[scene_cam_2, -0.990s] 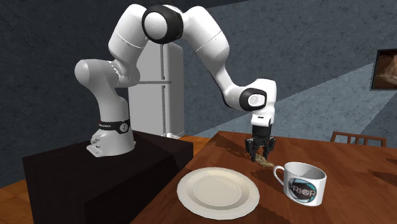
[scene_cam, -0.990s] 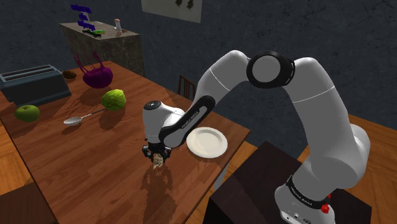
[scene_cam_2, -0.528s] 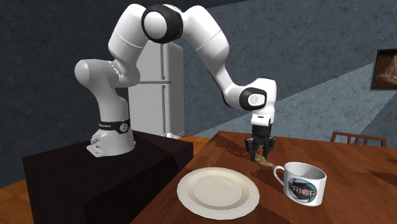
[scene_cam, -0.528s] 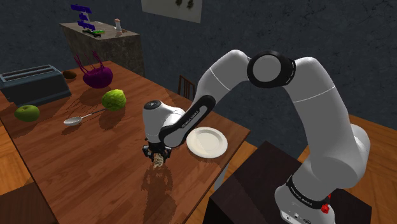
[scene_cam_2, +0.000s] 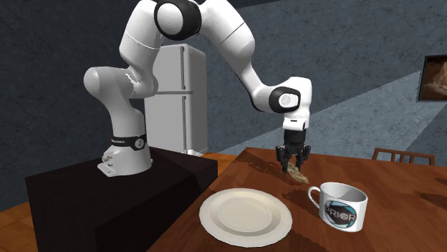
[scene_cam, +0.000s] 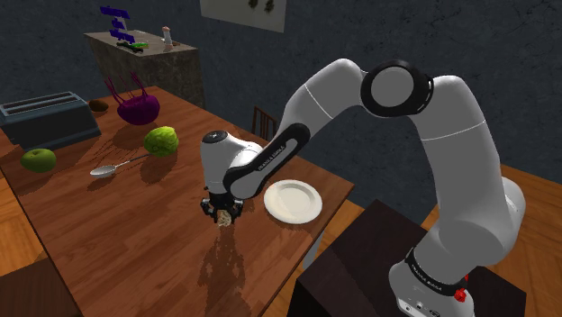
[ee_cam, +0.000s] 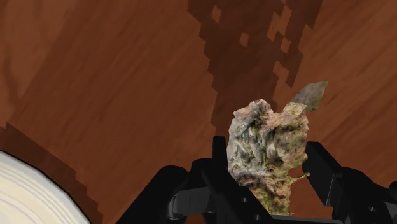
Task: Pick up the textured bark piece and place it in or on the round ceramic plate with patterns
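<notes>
The bark piece is a rough brown-grey lump with greenish patches. My gripper is shut on it and holds it a little above the wooden table. In the wrist view the bark piece sits clasped between both black fingers, with its shadow on the wood beyond. The round plate looks plain cream-white and lies near the table edge, just toward the shoulder view's right of the gripper. In the second exterior view the gripper hangs with the bark piece behind the plate. The plate's rim shows beside the fingers.
A white mug stands close to the plate. Farther along the table lie a spoon, a green leafy ball, a green apple, a purple object and a toaster. A chair back rises behind the table.
The arm has risen, lifting the gripper and the clasped bark piece higher off the table. The grip itself is unchanged.
</notes>
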You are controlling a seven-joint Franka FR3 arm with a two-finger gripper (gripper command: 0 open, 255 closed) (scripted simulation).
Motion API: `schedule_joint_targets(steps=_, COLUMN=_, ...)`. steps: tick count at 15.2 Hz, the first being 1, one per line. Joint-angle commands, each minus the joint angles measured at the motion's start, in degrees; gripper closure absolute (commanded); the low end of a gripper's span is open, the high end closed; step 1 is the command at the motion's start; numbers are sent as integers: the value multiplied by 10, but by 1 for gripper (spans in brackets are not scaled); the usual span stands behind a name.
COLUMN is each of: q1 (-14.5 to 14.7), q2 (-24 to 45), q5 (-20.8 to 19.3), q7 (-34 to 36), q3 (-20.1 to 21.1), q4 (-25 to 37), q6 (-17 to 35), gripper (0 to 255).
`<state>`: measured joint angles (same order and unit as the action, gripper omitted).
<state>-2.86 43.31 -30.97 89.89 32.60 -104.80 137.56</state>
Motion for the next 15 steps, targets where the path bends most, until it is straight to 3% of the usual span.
schedule_joint_targets(steps=1, q1=-5, q2=-11, q5=7, q7=-4, q3=7, q4=-1, q6=-9, gripper=255)
schedule_joint_targets(steps=8, q1=-22, q2=-49, q5=31, q7=-17, q3=30, q4=-8, q6=-40, gripper=255)
schedule_joint_targets(steps=15, q1=-133, q2=-134, q5=50, q7=-82, q3=48, q4=-150, q6=24, gripper=255)
